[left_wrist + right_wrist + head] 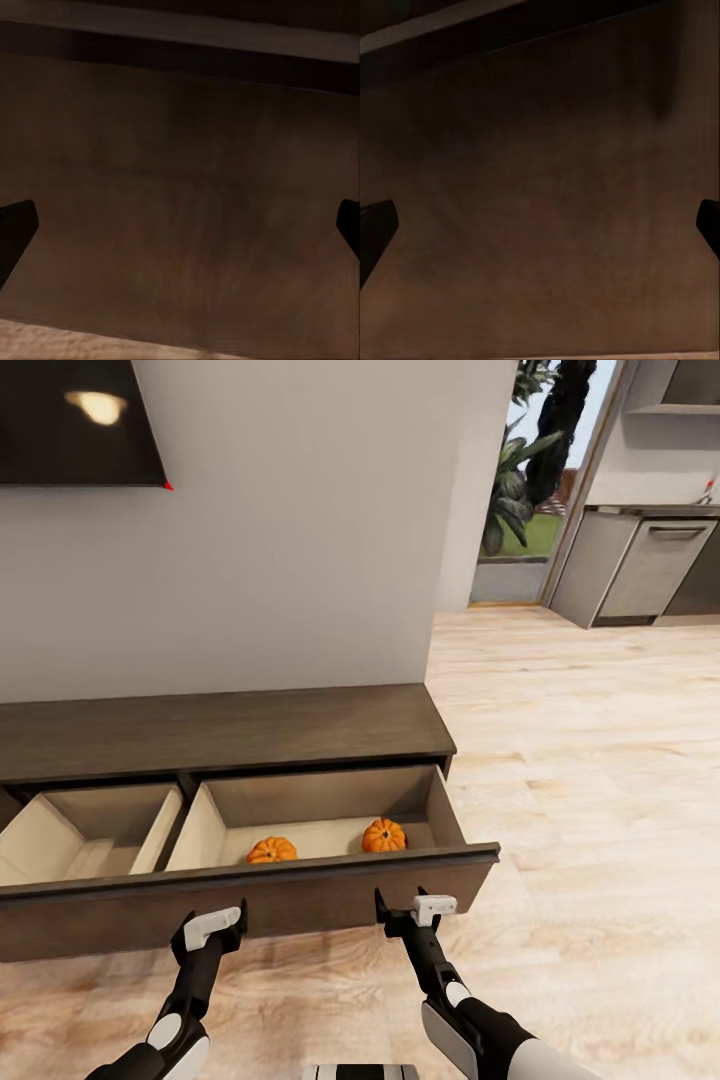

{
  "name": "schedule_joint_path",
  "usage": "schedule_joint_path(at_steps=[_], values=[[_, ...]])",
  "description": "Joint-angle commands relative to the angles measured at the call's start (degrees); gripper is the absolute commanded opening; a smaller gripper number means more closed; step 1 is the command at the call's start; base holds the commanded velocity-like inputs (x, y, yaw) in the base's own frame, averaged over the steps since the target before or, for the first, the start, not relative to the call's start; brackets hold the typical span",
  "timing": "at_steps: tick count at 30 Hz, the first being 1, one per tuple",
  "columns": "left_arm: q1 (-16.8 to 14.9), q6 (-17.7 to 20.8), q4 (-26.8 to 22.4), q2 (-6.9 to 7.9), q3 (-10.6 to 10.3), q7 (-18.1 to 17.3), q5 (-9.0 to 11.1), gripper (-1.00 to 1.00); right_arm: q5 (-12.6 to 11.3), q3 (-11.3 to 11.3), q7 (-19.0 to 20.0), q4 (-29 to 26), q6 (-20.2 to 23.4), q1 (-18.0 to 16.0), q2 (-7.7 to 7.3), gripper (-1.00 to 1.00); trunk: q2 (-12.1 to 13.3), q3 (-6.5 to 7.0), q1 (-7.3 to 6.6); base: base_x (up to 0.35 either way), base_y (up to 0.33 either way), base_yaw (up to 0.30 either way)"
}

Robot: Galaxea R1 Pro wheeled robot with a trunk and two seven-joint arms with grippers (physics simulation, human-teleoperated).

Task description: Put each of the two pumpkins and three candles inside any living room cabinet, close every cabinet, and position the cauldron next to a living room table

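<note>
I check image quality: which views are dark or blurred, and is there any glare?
Head view: bright and sharp, with a lamp glare on the dark wall screen. Both wrist views: dim and soft, close on the brown drawer front, grain blurred.

You face home living room: wall-mounted TV (80, 420); low wooden cabinet (220, 730); plank floor (600, 780); kitchen units (640, 565) through opening.

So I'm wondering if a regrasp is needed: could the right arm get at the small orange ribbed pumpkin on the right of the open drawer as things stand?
Probably yes. The small orange ribbed pumpkin lies uncovered in the open dark-brown wooden drawer; the open right gripper sits before the drawer front and must first lift over it.
</note>
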Motion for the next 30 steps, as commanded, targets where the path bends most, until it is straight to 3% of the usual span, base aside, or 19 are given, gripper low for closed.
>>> schedule_joint_path(at_steps=[1, 22, 30], values=[[-0.1, -0.4, 0.0, 0.09, -0.4, 0.4, 0.4, 1.0, -0.1, 0.5, -0.5, 0.0, -0.2, -0.1, -0.02, 1.0, 0.0, -0.05, 0.0, 0.056, 0.0, 0.0], [-0.1, -0.4, 0.0, 0.12, -0.4, 0.4, 0.4, 1.0, -0.1, 0.5, -0.5, 0.1, -0.2, -0.1, -0.02, 1.0, 0.0, -0.05, 0.0, 0.074, 0.0, 0.0], [-0.1, -0.4, 0.0, 0.18, -0.3, 0.4, 0.4, 1.0, -0.1, 0.5, -0.5, 0.1, -0.2, -0.1, -0.03, 1.0, 0.0, -0.05, 0.0, 0.296, 0.0, 0.0]])
